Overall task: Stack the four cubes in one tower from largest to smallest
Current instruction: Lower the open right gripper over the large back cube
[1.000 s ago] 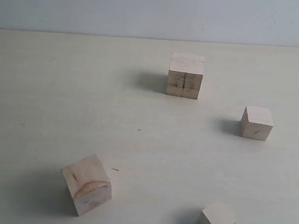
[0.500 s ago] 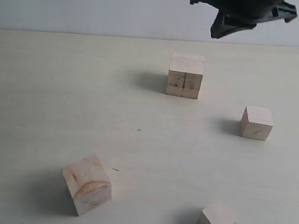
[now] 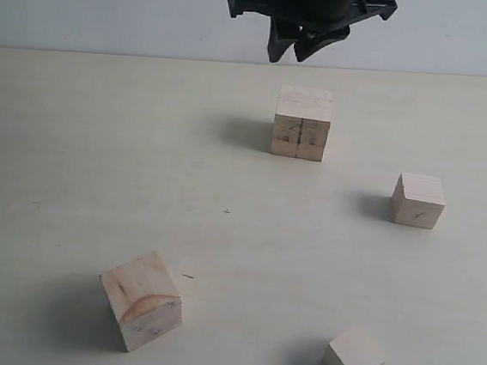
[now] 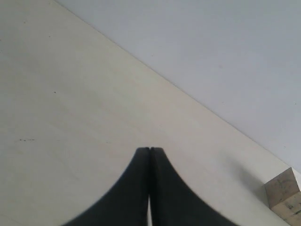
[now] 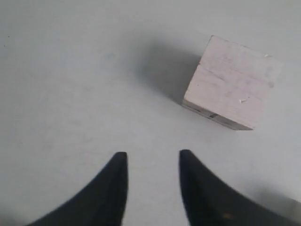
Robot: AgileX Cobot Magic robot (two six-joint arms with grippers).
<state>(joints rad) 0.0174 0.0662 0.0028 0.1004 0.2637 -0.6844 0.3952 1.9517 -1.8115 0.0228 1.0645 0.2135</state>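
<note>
Right jaws parted, empty, left jaws pressed together, four pale wooden cubes (image 3: 140, 301) unstacked on pale table (image 3: 74, 149), black right arm (image 3: 312, 8) pointing down near seamed largest cube (image 3: 302, 123).

Left end effector (image 4: 149, 150) closed and empty, right end effector (image 5: 153, 157) parted, empty
</note>
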